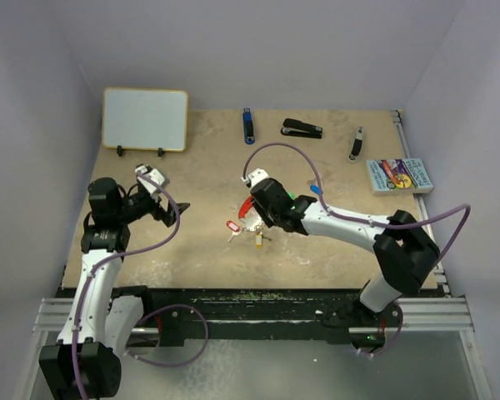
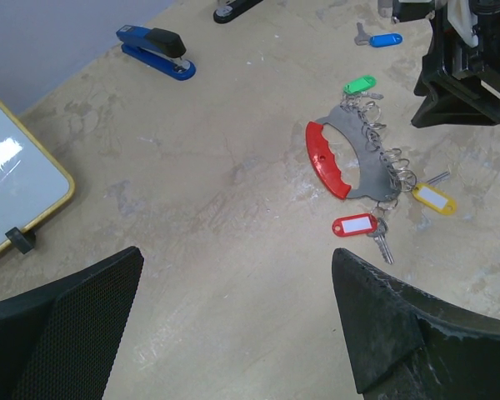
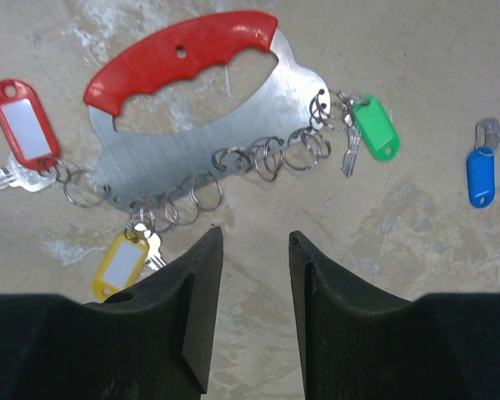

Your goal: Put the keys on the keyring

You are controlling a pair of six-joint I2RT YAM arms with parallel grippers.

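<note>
The keyring lies on the counter, three keys strung on it, the blue key apart. My right claw hangs beside it, narrowly parted, empty; my left claw gapes wide.

My left arm rises from its base, folds at the elbow and turns inward. The left pincer points inward, nearly level, its fingers spread wide with nothing between them. My right arm stretches low across to the left. The right pincer tips downward, its fingers parted by a narrow gap and gripping nothing.
</note>
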